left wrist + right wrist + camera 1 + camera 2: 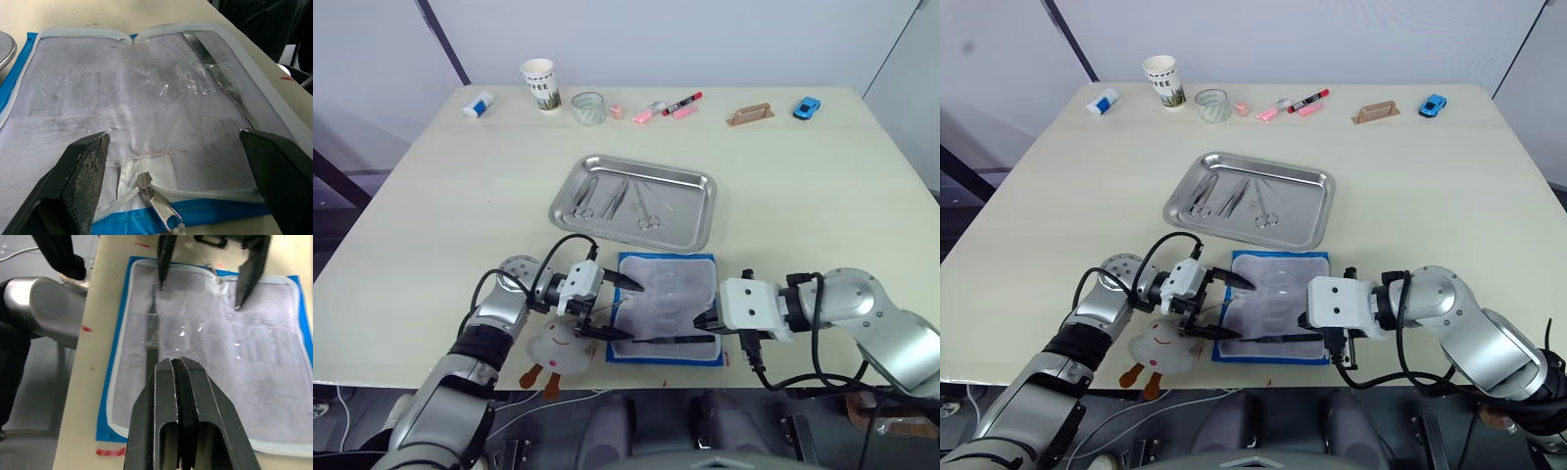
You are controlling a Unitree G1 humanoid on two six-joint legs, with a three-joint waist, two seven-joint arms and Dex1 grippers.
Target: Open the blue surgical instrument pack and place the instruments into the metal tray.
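Laid open on the worktop [803,186] just before the metal tray [697,231], the blue surgical instrument pack [666,304], lining up, one slim tool [217,73] left along its near edge. Left hand [619,307] spread wide over the pack's zipper end, steadying it; right hand [177,382] clenched empty above that tool. Several instruments [617,201] already in the tray.

left pincer [612,307] spread wide, right pincer [178,382] closed, arms facing inward

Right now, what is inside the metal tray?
The metal tray holds several instruments, scissors and forceps with ring handles, lying on its floor. The exact count is hard to tell. Nothing covers them.
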